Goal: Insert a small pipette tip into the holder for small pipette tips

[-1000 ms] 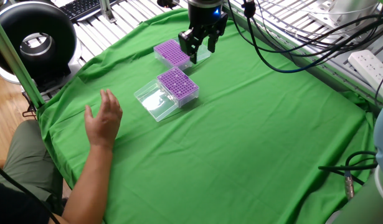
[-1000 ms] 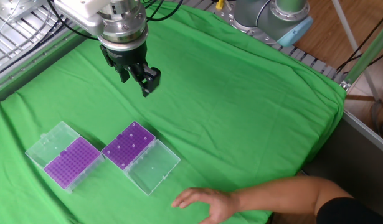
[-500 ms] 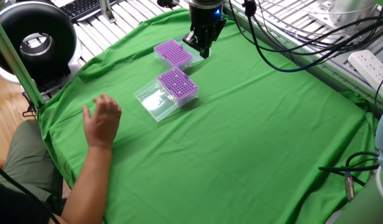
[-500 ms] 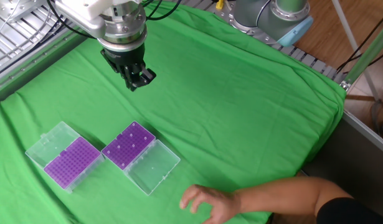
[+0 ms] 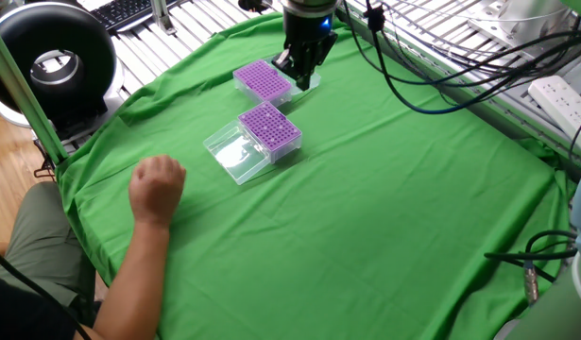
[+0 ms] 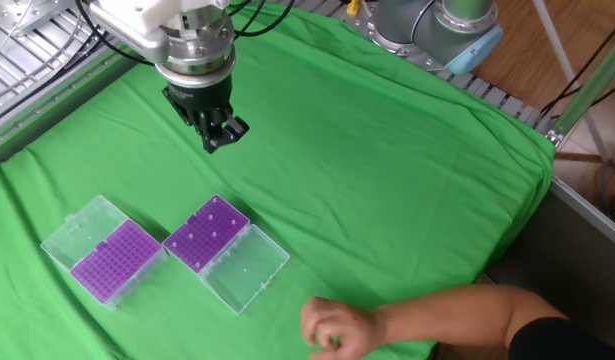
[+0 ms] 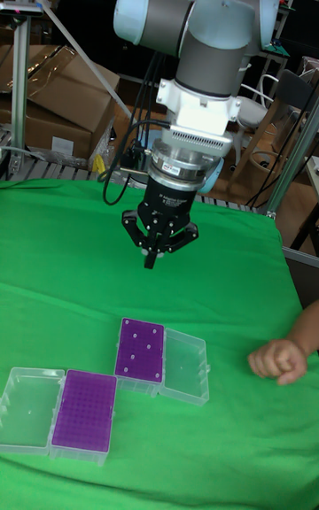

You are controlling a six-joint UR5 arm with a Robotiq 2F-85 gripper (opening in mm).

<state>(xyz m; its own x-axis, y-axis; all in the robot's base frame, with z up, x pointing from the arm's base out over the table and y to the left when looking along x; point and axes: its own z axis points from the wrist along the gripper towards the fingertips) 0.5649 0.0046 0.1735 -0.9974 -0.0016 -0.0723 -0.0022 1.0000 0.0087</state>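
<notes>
Compared with a second ago, the jaws of the gripper (image 6: 219, 137) have stayed drawn together, and the person's hand (image 6: 332, 326) has curled from flat into a fist. Whether a pipette tip is clamped between the jaws cannot be told; none is visible at this size. The gripper hangs above the green cloth (image 6: 387, 180) covering the bench, clear of both boxes. Below and to one side of the jaws, nearest them in the tall fixed view, sits the box with few tips (image 7: 141, 351), its clear lid folded open; this is judged to be the target holder. Farther from the jaws lies the box with no tips showing, also open. Risks from here: if the jaws hold a tip, a slight tilt or a lateral offset over the closely spaced holes would drive it against the purple plate, bending or dropping it. If the jaws are empty, the descent accomplishes nothing. The hand rests well apart from the jaws.
</notes>
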